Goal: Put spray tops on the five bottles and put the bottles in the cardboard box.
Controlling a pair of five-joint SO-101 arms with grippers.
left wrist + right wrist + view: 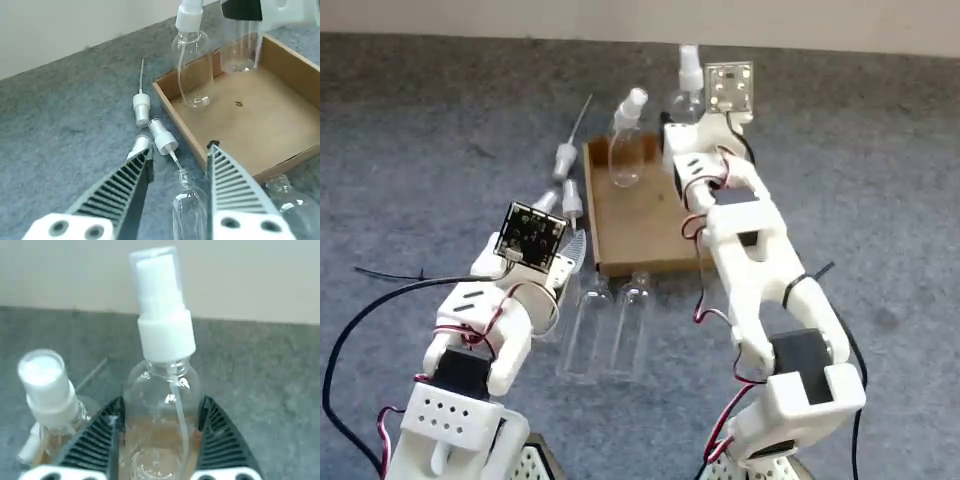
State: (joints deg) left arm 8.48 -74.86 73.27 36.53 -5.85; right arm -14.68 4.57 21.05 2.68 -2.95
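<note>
The shallow cardboard box (pixel 645 215) lies on the grey carpet. A capped clear bottle (pixel 625 150) stands in its far left corner (pixel 192 65). My right gripper (pixel 161 405) is shut on a second capped bottle (pixel 162 385) at the box's far right corner (pixel 688 90). Uncapped bottles (pixel 585 325) (pixel 634 320) lie side by side in front of the box. My left gripper (pixel 180 152) hangs open above the neck of one uncapped bottle (pixel 190 210). Loose spray tops (pixel 141 107) (pixel 162 137) lie left of the box.
A third loose spray top (pixel 140 146) lies close to the left gripper's finger. Another uncapped bottle (pixel 290 200) rests against the box's near wall (pixel 285 162). A black cable (pixel 380 280) trails on the carpet at the left. A pale wall runs along the back.
</note>
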